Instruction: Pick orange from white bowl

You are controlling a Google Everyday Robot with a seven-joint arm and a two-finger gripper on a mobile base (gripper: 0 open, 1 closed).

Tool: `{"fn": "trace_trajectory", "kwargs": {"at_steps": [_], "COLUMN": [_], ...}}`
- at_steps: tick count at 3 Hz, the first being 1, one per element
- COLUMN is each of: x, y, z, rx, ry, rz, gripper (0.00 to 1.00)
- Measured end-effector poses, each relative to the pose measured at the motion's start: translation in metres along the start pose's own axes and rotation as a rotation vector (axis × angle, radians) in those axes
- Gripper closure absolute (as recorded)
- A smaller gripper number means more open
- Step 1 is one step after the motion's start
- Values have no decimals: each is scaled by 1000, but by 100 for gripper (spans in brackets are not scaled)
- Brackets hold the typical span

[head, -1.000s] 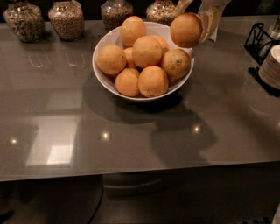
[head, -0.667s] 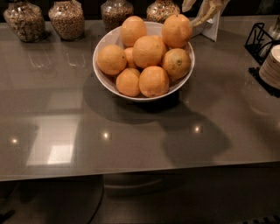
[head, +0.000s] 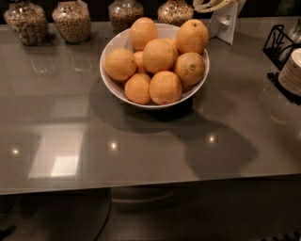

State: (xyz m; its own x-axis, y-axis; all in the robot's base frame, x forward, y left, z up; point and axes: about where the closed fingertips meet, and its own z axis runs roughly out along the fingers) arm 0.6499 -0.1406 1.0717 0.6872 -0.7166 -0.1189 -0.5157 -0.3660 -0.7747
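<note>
Beyond the white bowl point(head: 115, 89), near the top edge, the end effector point(head: 211, 5) is hanging empty; open or closed, we cannot tell. The orange point(head: 192, 36) is resting high on the bowl's far right side, propped by the other oranges point(head: 160, 55), so we are judging it reachable from above.

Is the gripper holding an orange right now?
No, the gripper sits at the top edge, up behind the white bowl, clear of the orange, which rests at the bowl's back right.
</note>
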Motion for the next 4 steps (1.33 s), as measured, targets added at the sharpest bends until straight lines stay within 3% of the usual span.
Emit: {"fn": "trace_trajectory", "kwargs": {"at_steps": [1, 3, 4], "x": [-1, 6, 12], "y": [0, 5, 8], "z": [0, 20, 29], "rx": [0, -72, -95], "ry": [-2, 90, 113], "rz": [0, -89, -105], "gripper": [59, 12, 0]}}
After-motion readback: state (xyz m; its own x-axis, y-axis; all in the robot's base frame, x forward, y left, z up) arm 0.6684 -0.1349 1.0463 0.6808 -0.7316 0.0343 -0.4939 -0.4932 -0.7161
